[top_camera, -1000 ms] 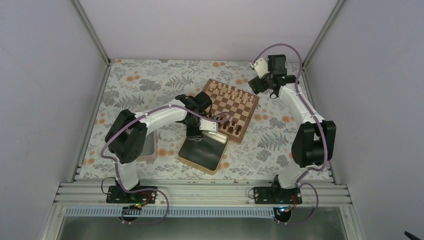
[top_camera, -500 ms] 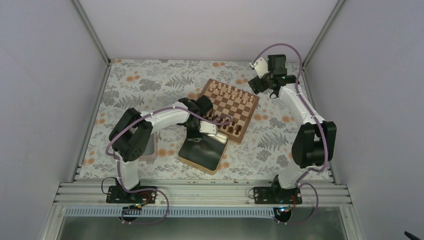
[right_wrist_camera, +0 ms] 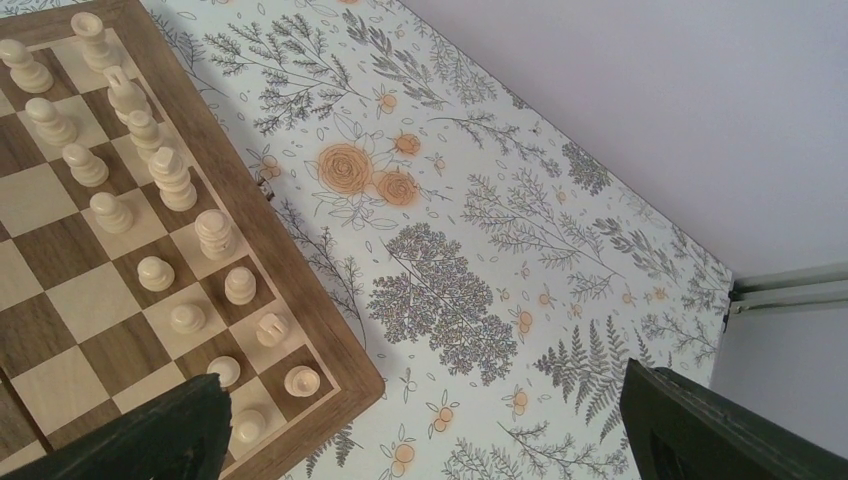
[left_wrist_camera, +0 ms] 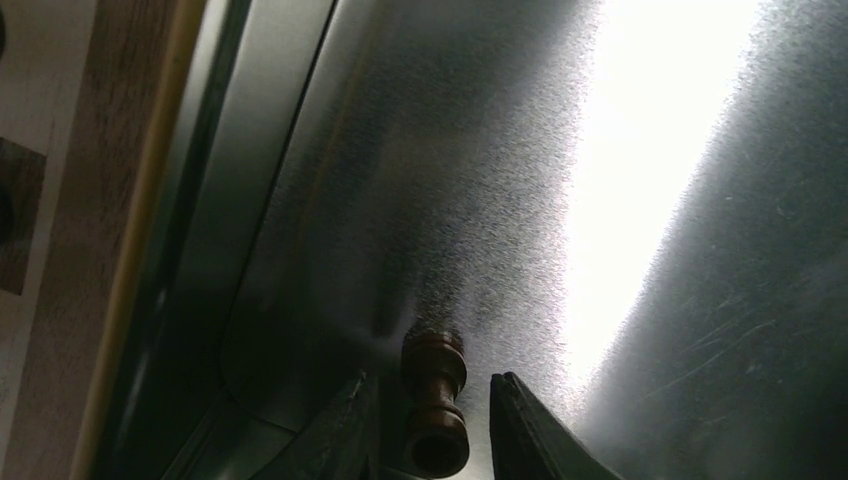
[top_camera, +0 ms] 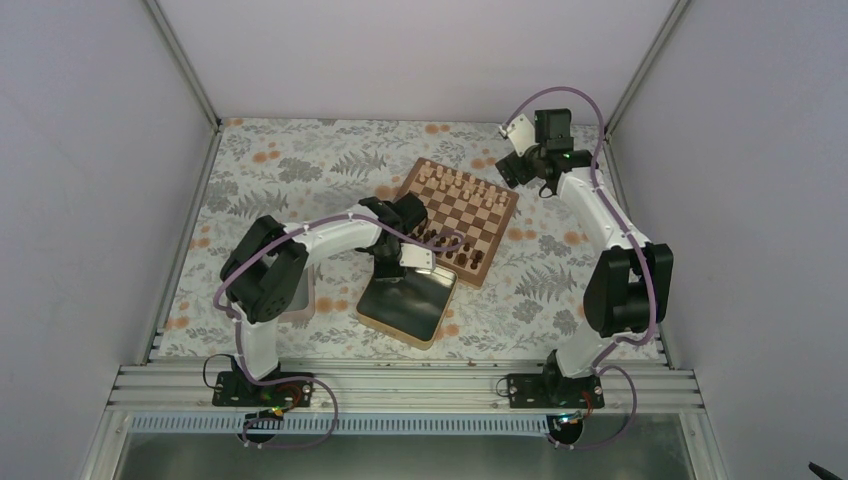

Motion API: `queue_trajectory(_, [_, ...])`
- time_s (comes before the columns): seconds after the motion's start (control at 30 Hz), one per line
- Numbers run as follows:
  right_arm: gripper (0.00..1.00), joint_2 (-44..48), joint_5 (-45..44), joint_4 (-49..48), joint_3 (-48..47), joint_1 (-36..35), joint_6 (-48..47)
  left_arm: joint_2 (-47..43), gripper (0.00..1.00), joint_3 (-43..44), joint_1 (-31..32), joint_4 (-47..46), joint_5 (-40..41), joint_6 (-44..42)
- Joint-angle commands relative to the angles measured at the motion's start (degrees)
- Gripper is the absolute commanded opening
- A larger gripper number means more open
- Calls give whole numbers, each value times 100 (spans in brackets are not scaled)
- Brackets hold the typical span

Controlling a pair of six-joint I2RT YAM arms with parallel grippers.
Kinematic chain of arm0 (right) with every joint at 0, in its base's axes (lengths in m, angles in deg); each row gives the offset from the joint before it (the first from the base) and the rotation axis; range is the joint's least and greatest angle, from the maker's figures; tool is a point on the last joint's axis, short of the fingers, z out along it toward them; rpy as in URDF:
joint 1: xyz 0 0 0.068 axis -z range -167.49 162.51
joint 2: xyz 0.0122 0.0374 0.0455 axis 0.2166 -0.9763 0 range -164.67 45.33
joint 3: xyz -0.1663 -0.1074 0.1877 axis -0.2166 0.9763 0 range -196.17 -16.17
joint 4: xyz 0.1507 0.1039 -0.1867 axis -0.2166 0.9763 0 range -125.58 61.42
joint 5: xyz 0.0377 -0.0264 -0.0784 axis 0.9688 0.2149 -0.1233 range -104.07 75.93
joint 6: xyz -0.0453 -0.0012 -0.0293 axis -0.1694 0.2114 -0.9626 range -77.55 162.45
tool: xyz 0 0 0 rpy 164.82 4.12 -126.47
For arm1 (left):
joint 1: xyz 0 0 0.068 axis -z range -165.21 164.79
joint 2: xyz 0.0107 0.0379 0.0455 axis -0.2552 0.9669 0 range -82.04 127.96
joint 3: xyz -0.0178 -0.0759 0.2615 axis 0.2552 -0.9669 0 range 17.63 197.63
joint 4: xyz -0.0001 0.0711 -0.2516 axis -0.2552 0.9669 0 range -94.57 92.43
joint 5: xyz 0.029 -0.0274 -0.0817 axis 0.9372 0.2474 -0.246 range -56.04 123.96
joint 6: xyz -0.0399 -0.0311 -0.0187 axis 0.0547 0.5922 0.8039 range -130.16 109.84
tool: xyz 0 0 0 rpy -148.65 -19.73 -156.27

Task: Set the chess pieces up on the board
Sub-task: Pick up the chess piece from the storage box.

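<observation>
Left gripper (left_wrist_camera: 430, 380) is narrowed around a dark chess piece (left_wrist_camera: 435, 372), tiny gap left; it's standing upright in the tin (left_wrist_camera: 420, 180), long axis along the fingers (left_wrist_camera: 522, 432).

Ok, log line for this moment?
left gripper: closing, astride dark piece standing in tin | right gripper: open, near board corner | phase: pre-grasp

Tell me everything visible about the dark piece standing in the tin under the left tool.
The dark piece is small, turned, glossy brown wood with a ringed waist. It stands upright on the brushed-metal tin, near a rounded corner, between the fingers of the left tool, gaps showing either side.
</observation>
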Motion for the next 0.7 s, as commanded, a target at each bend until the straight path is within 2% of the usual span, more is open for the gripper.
queue_trajectory(0.0, [100, 204, -6, -100, 75, -45, -25, 64, 27, 100, 55, 130, 27, 30])
queue_trajectory(0.27, [100, 267, -4, -128, 96, -48, -17, 78, 18, 117, 89, 185, 108, 68])
queue_trajectory(0.67, [100, 326, -40, -129, 95, -48, -19, -166, 11, 331, 204, 390, 216, 141])
